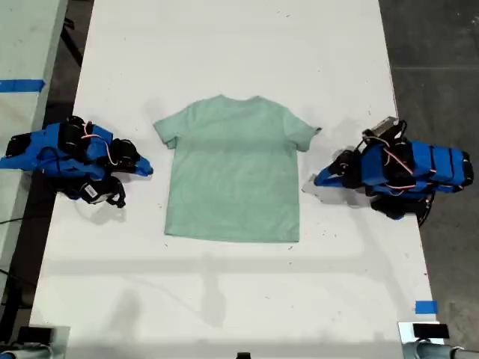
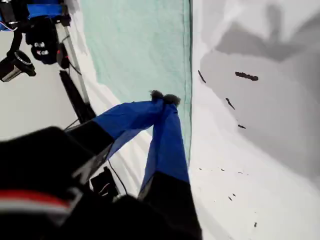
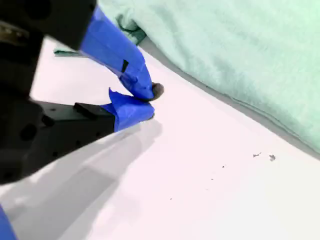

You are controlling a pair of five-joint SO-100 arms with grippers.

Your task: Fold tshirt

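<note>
Overall, in the exterior view the tshirt (image 1: 233,172) lies flat and spread out at the middle of the white bench (image 1: 224,45). Its neck points to the far edge and its hem to the near edge, and both sleeves are out. One blue arm (image 1: 75,157) rests at the exterior view's left edge of the bench. Another arm (image 1: 397,168) rests at the exterior view's right edge. Each arm points its tip at the garment and stands just clear of it. The wrist views do not settle which arm is which. A blue tape mark (image 1: 425,307) sits near the near corner at the exterior view's right.

In the first wrist view, my first gripper (image 2: 163,98) has its blue fingers (image 2: 167,145) drawn together at the tips, with nothing between them. The tips show against the tshirt (image 2: 140,45) close to its side edge. Contact with the cloth cannot be told. Bare bench (image 2: 260,165) with shadows and small dark specks lies beyond the side edge. The other arm (image 2: 35,25) shows at the far side.

In the second wrist view, my second gripper (image 3: 147,100) has its fingers (image 3: 120,55) closed to the tips and empty, over bare bench (image 3: 200,190). The tshirt (image 3: 240,50) lies near them but apart, with a sleeve (image 3: 127,25) close behind the fingers.
</note>
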